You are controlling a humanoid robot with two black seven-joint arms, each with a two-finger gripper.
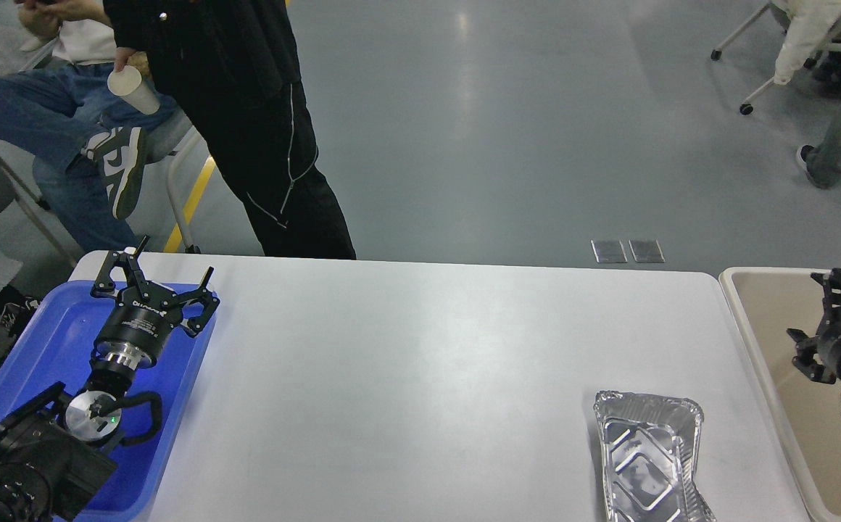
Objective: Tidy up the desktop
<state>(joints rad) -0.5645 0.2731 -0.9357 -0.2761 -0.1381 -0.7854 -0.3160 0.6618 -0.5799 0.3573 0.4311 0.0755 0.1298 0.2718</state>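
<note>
On the head view, left side: the left gripper [171, 267] is hovering over the blue tray [174, 406], its fingers spreading wide apart and holding nothing.
Right side: the right gripper [835, 284] is hanging above the beige bin [768, 341]; whether its dark fingers are parting or meeting, I cannot tell.
Desktop: the white desktop [406, 377] is lying between tray and bin, filling the middle.
Foil container: a crumpled foil container [649, 457] is sitting on the desktop near its right front edge, well apart from both grippers.
</note>
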